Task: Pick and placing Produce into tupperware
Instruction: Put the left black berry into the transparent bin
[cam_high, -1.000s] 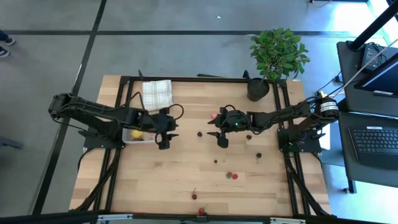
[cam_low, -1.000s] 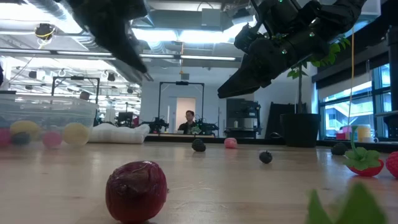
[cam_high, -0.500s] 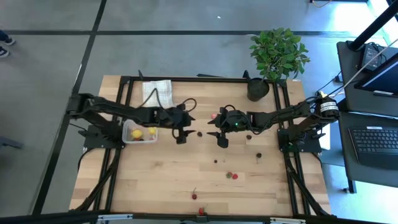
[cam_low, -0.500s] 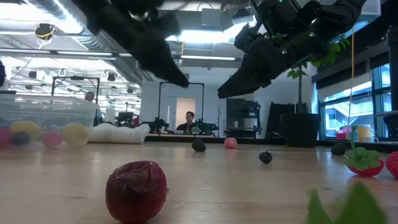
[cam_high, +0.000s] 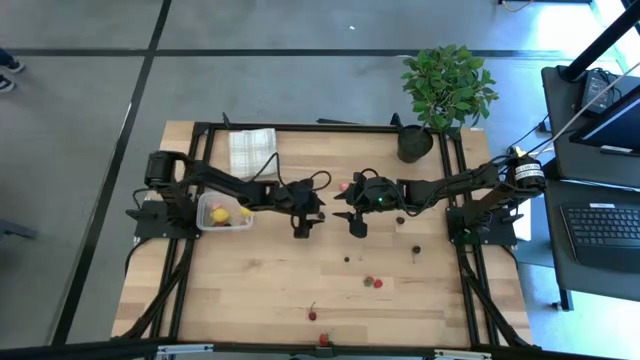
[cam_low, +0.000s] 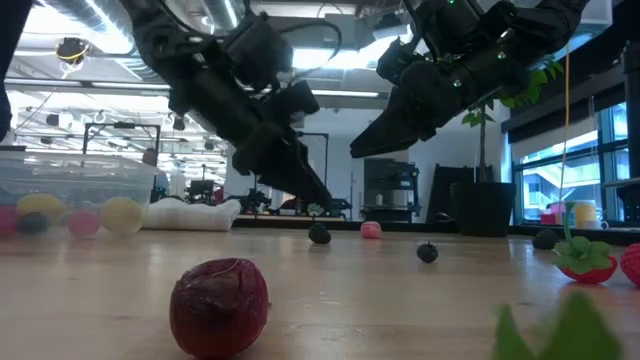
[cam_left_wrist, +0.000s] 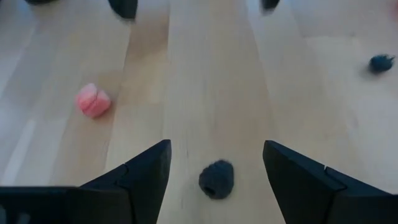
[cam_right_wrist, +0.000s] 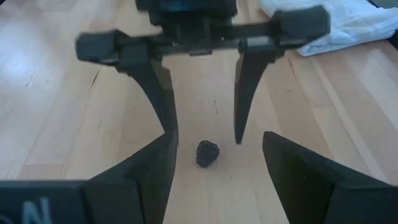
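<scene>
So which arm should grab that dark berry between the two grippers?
Probably left: the left gripper is open, straddling the dark berry. The right gripper hangs open farther back.

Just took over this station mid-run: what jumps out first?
Two open grippers face each other mid-table: the left gripper straddles a dark berry, the right gripper hangs just beyond it. The tupperware at the left already holds produce, while pieces dot the table.
</scene>
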